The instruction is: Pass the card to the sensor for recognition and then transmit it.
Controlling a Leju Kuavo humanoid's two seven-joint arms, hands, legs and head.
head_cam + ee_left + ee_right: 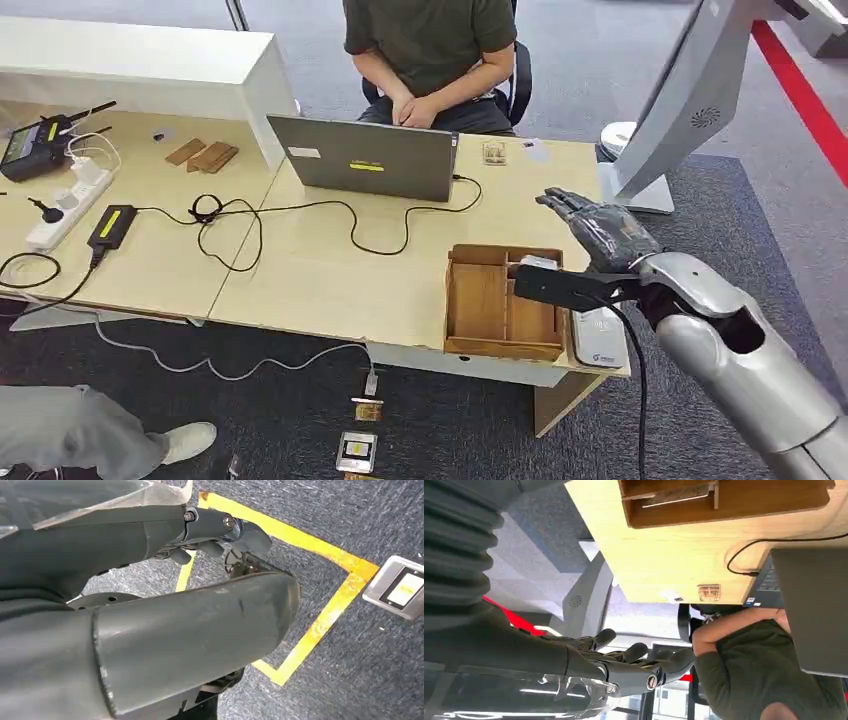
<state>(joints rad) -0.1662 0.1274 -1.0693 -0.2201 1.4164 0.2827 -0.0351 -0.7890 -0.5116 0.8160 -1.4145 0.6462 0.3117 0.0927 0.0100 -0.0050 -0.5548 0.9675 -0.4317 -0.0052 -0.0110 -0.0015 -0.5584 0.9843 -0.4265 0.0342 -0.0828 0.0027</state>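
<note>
Above the desk's near right corner, the robot's right hand (600, 228) hovered with fingers spread and nothing in them, beyond the wooden tray (478, 305) where a card (538, 263) lay in a back compartment. A white sensor (600, 338) sat just beside the tray. Judged from this, the hand needed to come back over the tray and pinch the card's edge cleanly. The left hand (220, 535) hung over the carpet, fingers open and empty. Farther off, a person (430, 50) sat behind a laptop (365, 158), among trailing cables.
</note>
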